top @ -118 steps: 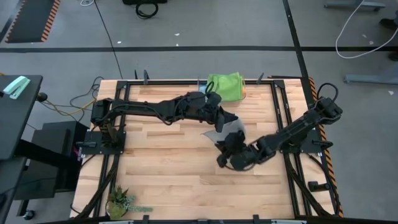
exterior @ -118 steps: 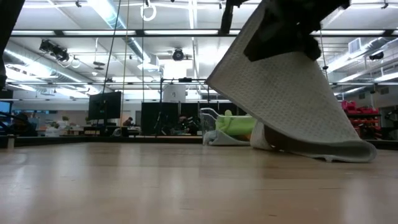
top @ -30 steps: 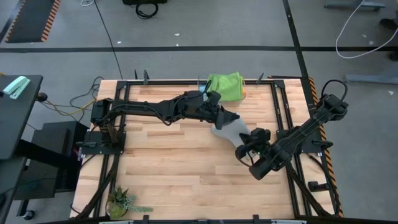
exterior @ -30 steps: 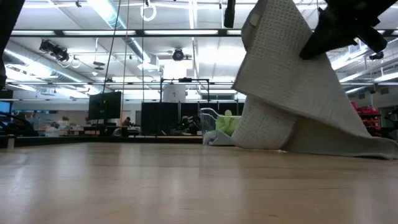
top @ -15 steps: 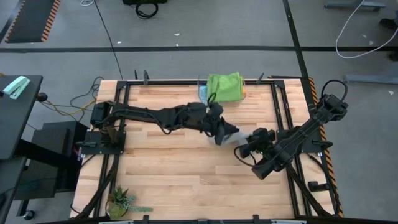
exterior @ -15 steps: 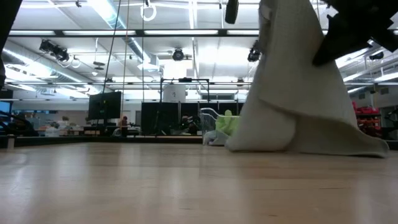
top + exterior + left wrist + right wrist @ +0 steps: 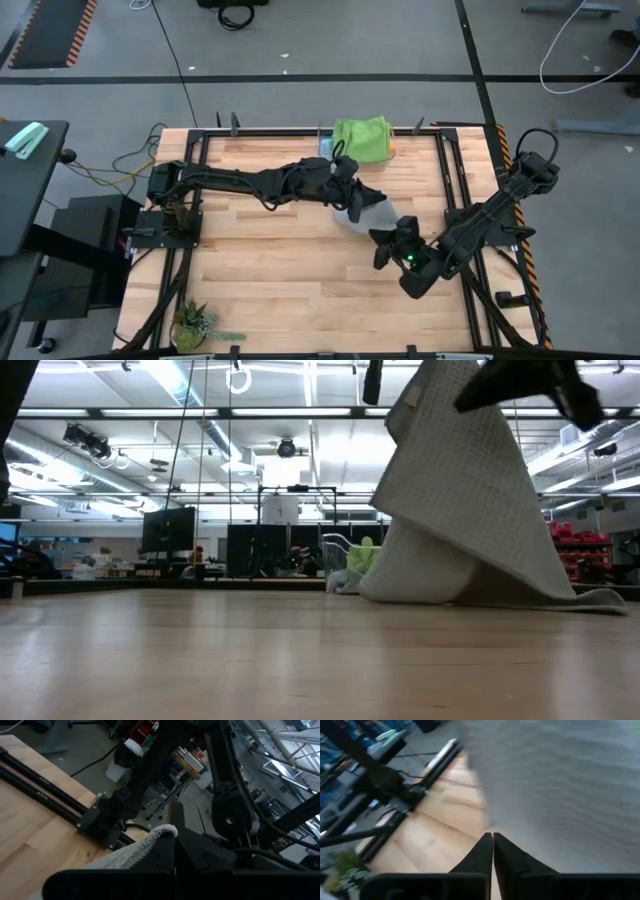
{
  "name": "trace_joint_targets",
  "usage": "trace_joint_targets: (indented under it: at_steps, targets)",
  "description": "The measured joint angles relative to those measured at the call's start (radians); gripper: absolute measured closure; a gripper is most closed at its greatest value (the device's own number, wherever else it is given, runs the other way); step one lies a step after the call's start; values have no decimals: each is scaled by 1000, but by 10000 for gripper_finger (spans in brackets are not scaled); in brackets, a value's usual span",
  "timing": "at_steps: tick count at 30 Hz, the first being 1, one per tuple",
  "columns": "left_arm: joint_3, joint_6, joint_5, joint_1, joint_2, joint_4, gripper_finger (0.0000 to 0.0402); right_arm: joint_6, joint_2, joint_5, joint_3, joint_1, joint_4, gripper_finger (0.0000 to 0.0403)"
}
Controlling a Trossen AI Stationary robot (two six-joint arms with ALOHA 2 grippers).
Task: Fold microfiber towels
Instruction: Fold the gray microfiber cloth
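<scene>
keep the left gripper (image 7: pixel 352 203) clenched on the grey towel (image 7: pixel 374 211), lifted mid-table and draping to the wood. the right gripper (image 7: pixel 385 250) shows fingers together, gripping nothing; re-grasp the free corner first.

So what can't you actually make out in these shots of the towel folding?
- Grey towel, high view: both arms cover most of it, so its fold lines are hidden.
- Left gripper: low view cuts it off at the top edge, so its hold on the towel is unseen there.
- Right gripper, right wrist view: the cloth is motion-blurred.
- Clear bin of loose towels under the green towel: lower colours mostly hidden.
</scene>
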Motion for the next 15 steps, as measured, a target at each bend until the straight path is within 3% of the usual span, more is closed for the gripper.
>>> trace_joint_targets:
  at_steps: [6,15]
  targets:
    - [0,1,0,11,0,10,395,-307,0,-72,0,-57,309,345]
    - [0,2,1,12,0,34,395,-330,0,-115,0,-152,318,315]
